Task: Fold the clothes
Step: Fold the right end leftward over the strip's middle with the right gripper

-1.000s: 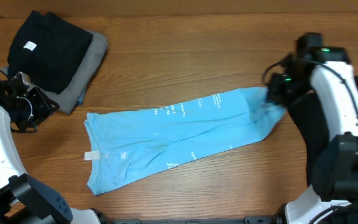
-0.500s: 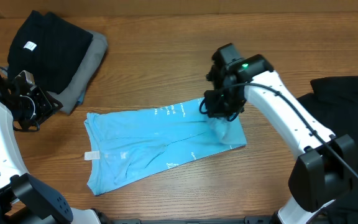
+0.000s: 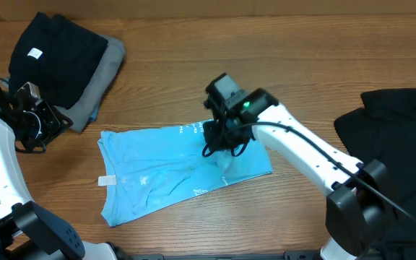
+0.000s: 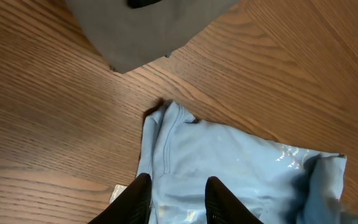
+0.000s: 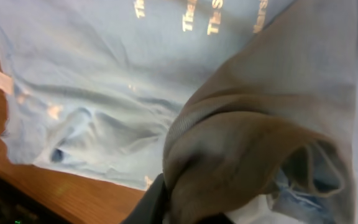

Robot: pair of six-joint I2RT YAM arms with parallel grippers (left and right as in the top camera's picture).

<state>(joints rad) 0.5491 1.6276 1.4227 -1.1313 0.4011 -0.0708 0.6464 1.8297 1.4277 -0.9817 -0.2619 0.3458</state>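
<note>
- the right gripper [image 3: 219, 139] is hovering low over the middle of the light blue t-shirt [image 3: 150, 170], with the shirt's doubled-over end bunching up against it. in the right wrist view that fold is covering the fingers, so i cannot tell whether the jaws are pinching the cloth or parting.
- the shirt is lying on the wooden table [image 3: 280, 65] as a long strip, its right end turning back over itself beneath the gripper. white lettering [image 3: 197, 128] is showing just left of the fold, and a small white label [image 3: 107, 180] is sitting at the left end.
- the left gripper [image 4: 176, 202] is hanging beside the shirt's left end, its fingers standing a narrow gap apart and gripping nothing.
- a black garment [image 3: 53, 50] is resting on a grey garment [image 3: 100, 83] in the far left corner.
- a second black garment [image 3: 396, 144] is lying at the right edge.
</note>
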